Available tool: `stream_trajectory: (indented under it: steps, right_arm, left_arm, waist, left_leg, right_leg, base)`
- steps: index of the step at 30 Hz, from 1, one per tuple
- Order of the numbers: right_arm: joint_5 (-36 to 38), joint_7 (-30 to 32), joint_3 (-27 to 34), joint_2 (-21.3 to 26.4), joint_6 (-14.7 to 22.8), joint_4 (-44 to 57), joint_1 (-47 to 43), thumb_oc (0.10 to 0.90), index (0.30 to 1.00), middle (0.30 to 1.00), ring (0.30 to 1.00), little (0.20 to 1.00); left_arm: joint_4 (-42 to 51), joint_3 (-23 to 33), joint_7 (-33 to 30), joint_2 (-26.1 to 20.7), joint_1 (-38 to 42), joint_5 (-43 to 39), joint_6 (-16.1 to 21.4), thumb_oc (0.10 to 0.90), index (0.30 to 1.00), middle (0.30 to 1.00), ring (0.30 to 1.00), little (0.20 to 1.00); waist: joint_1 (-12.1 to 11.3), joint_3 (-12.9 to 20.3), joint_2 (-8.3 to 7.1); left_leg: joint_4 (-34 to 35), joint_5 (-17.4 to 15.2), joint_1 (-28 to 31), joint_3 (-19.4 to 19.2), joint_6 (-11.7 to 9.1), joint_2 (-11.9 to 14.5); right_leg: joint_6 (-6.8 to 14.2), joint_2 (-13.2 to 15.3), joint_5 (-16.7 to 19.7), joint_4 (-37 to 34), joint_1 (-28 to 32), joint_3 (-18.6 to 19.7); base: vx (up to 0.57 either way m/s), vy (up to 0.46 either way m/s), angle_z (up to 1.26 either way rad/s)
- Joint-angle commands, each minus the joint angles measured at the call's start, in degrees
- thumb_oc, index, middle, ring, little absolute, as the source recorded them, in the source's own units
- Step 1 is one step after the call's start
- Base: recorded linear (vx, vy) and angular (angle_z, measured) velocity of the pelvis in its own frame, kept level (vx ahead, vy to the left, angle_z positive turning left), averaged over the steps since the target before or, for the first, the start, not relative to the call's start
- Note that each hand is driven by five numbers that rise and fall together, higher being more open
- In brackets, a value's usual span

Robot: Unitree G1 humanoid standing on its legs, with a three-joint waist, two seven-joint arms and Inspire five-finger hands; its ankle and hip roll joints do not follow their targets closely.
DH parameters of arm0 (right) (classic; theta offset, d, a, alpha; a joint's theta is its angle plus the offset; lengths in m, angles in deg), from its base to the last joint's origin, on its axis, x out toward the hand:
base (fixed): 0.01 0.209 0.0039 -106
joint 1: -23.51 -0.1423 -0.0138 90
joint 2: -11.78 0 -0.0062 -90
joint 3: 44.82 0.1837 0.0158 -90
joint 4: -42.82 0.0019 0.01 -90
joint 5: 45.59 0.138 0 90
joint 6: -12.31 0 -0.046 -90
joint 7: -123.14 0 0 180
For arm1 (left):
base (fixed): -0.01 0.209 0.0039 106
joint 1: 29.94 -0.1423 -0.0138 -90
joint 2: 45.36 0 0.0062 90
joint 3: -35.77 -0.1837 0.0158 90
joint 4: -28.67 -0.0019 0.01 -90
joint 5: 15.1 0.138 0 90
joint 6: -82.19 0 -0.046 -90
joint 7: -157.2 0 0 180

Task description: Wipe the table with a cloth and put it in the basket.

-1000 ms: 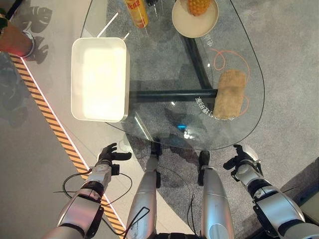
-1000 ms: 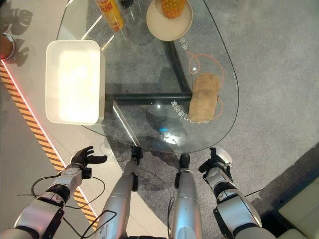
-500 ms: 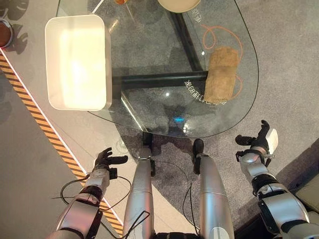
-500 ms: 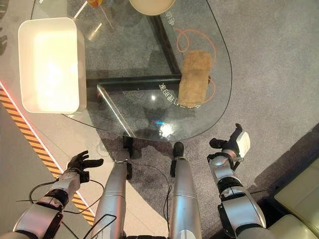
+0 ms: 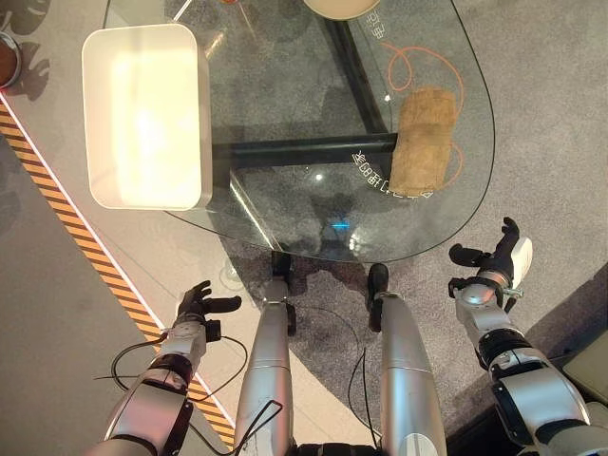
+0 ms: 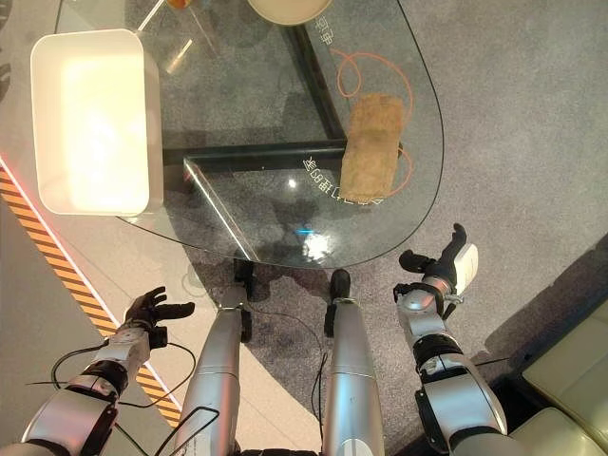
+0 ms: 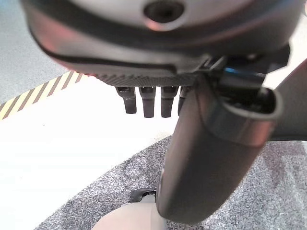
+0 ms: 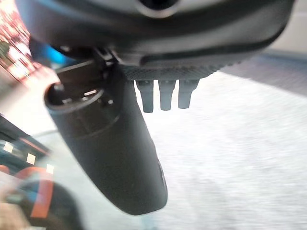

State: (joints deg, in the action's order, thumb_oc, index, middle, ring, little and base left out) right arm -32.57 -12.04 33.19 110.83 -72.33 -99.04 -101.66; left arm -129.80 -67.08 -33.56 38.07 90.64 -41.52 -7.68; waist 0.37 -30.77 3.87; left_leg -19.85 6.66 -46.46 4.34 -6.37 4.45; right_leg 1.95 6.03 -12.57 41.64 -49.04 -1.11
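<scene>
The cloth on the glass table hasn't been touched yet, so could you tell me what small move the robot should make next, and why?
Probably reach the right hand forward and inward over the table edge toward the tan cloth. That hand is open, holds nothing and hangs beside the glass table, off its near right edge, on the cloth's side. The left hand hangs low, well short of the table, so it is the poorer choice.

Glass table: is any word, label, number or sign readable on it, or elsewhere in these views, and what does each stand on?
White lettering on the glass table, beside the cloth: too small to read.
Second white lettering on the glass, near the plate: too small to read.
Yellow-and-black striped tape on the floor: a marking without text.
Basket: no print visible.
</scene>
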Motion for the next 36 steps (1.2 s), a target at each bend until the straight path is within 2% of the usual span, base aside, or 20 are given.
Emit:
stream_trajectory:
  steps: [1, 14, 20, 28, 36]
  right_arm:
    - [-0.9, 6.56, 0.01, 4.54, 5.1, 9.29, -0.48, 0.8, 0.9, 0.9, 0.9, 0.9]
    - [-6.45, 12.68, -0.79, 4.81, 3.1, 21.32, -4.11, 0.8, 0.9, 0.9, 0.9, 0.9]
    - [-8.75, 14.93, -1.87, 5.09, 0.0, 23.07, -4.28, 0.8, 0.9, 0.9, 0.9, 0.9]
    - [-7.62, 16.52, -1.25, 5.77, 0.83, 21.27, -4.22, 0.8, 0.9, 0.9, 0.9, 0.9]
    - [-7.52, 14.12, -1.99, 5.32, 1.49, 24.36, -4.57, 0.8, 0.9, 0.9, 0.9, 0.9]
  left_arm:
    - [-0.7, 0.82, -2.51, -1.86, -5.53, -2.19, 1.88, 0.8, 0.9, 0.9, 0.9, 0.9]
    - [-0.89, 0.45, -2.65, 0.14, -6.57, -2.8, 3.65, 0.8, 0.9, 0.9, 0.9, 0.9]
    - [-1.33, 0.41, -2.03, 0.21, -6.44, -3.31, 3.78, 0.8, 0.9, 0.9, 0.9, 0.9]
    - [-1.77, 0.22, -1.7, 0.31, -6.43, -3.45, 4.32, 0.8, 0.9, 0.9, 0.9, 0.9]
    - [-0.74, 0.06, -2.28, 0.31, -6.57, -3.22, 3.68, 0.8, 0.9, 0.9, 0.9, 0.9]
  waist:
    - [0.88, 0.98, -0.79]
    - [0.71, 0.98, 0.01]
    - [0.8, 0.98, 0.28]
    - [0.88, 0.98, 0.42]
    - [0.9, 0.98, 0.45]
  left_leg:
    - [-7.71, -8.45, 0.35, -3.56, 5.35, -5.35]
    - [-4.81, -7.43, 2.01, -3.77, 5.15, -5.93]
    - [-3.58, -7.18, 3.17, -4.24, 5.16, -6.03]
    - [-2.99, -7.11, 3.83, -4.61, 5.22, -5.95]
    - [-2.21, -6.77, 4.4, -4.7, 5.26, -6.09]
  right_leg:
    - [-1.01, -2.85, 8.34, -11.67, 1.88, -1.55]
    - [-1.17, -2.85, 8.14, -13.58, 3.28, -1.51]
    - [-1.21, -2.66, 7.98, -14.31, 4.21, -1.72]
    - [-1.25, -2.54, 8.01, -14.67, 4.73, -1.89]
    - [-1.15, -2.66, 8.27, -15.24, 5.14, -1.92]
  base:
    - [-0.02, 0.03, -0.01]
    - [-0.01, 0.015, 0.0]
    - [0.0, 0.0, 0.0]
    - [0.0, 0.002, 0.02]
    - [0.0, -0.001, -0.02]
